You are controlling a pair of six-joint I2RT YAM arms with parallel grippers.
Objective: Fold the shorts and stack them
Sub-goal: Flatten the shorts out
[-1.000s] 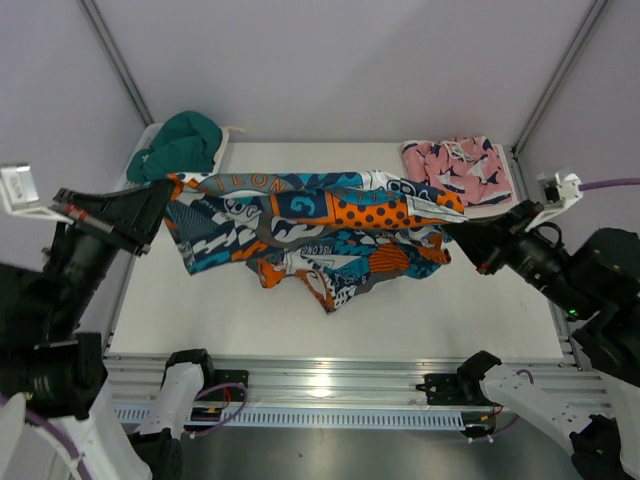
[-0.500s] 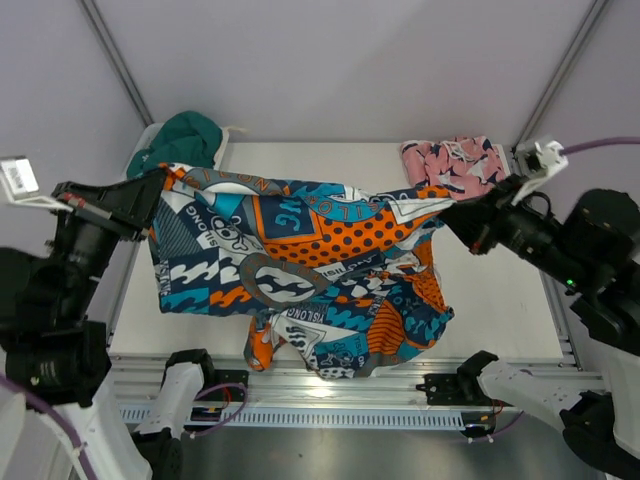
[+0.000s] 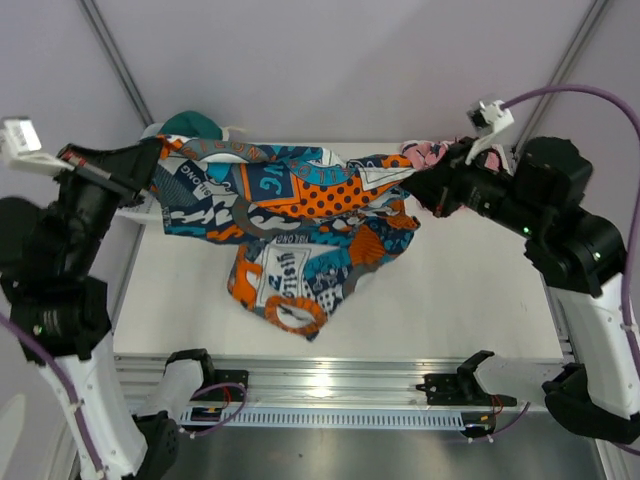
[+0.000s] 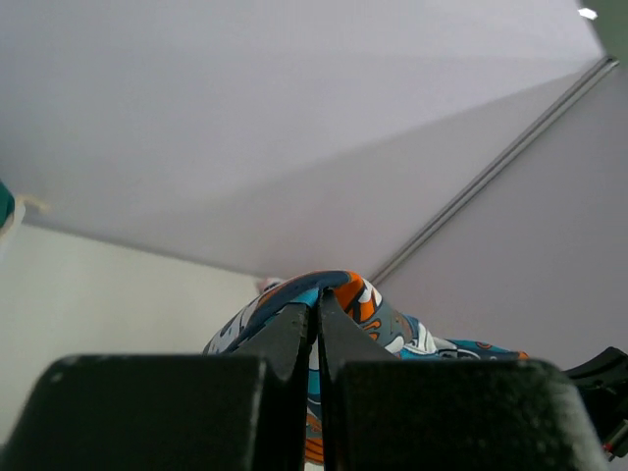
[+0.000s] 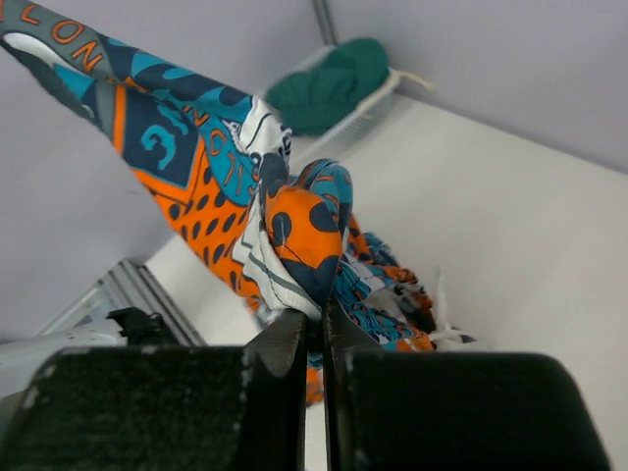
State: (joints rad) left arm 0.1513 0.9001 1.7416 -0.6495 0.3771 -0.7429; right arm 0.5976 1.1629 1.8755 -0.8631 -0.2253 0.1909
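Note:
The teal, orange and navy patchwork shorts (image 3: 290,215) hang stretched in the air between both arms, above the back half of the white table (image 3: 470,300). My left gripper (image 3: 152,160) is shut on their left corner, the fabric (image 4: 339,294) pinched at its tips (image 4: 316,299). My right gripper (image 3: 418,185) is shut on the right corner, where cloth (image 5: 299,231) bunches above the tips (image 5: 322,314). The lower part droops toward the table's middle. The pink shark-print shorts (image 3: 425,152) show only as a sliver behind my right gripper.
A dark teal garment (image 3: 190,125) lies in a white basket at the back left, also seen as teal cloth (image 5: 334,83) in the right wrist view. Metal frame posts rise at both back corners. An aluminium rail (image 3: 320,385) runs along the near edge.
Both grippers moved toward the back of the table, carrying the patchwork shorts up and away from the near edge. The right arm now covers most of the pink shorts.

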